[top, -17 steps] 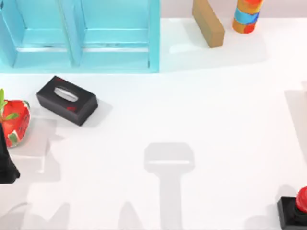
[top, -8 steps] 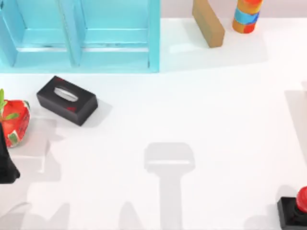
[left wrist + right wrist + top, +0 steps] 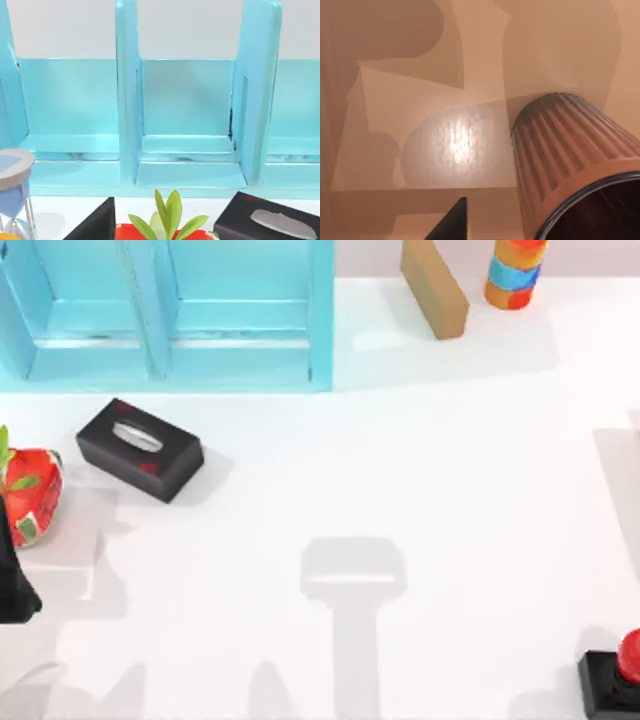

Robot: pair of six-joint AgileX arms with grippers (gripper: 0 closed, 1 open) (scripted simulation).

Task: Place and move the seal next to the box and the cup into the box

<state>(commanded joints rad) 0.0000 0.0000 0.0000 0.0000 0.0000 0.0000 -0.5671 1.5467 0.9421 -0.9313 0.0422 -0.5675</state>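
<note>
While the white table (image 3: 420,480) spreads across most of the top view, the turquoise compartment shelf (image 3: 165,310) takes its upper left, open bays facing the camera. Below it, left of centre, a flat black tissue box (image 3: 140,449) lies at an angle, and a red pot with a green plant (image 3: 28,492) sits at the left edge. At the upper right a tan block (image 3: 434,286) leans beside an orange-and-blue striped cylinder (image 3: 515,272). The seal (image 3: 618,676), black base with a red knob, stands in the lower right corner, well apart from the shelf. A dark part of the left arm (image 3: 12,580) shows at the left edge below the pot; whether either pincer is wide or narrow cannot be told. The right wrist view shows the cup (image 3: 570,165), ribbed and coppery, with its dark mouth at lower right. The left wrist view looks level at the shelf bays, with an hourglass (image 3: 12,195) at its lower left.
</note>
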